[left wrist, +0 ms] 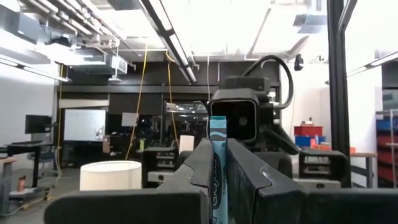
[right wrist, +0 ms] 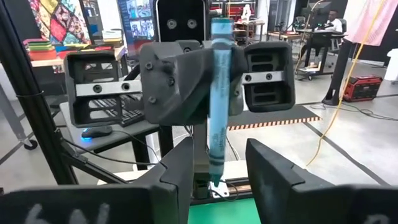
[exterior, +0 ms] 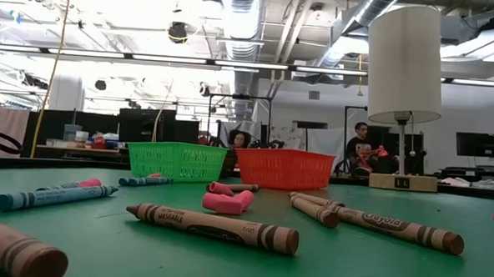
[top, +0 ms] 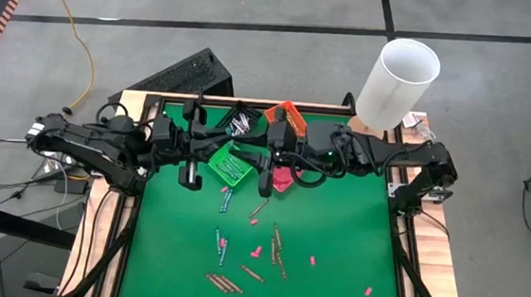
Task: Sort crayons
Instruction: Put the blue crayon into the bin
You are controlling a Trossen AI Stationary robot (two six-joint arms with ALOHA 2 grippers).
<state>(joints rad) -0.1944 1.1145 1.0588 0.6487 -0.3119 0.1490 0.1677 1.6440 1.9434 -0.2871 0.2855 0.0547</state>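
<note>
Mid-sort above the table's far end: left gripper clenched on a teal crayon, held upright between the released jaws of the right gripper; a few crayons already in the green bin; brown crayons and blue crayons loose across the green mat, orange bin contents unclear; most sorting left.

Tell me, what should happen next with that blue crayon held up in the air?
Probably the right end effector should close: the left end effector is shut on the blue crayon, whose lower end hangs between the right one's open fingers, as in a handover.
</note>
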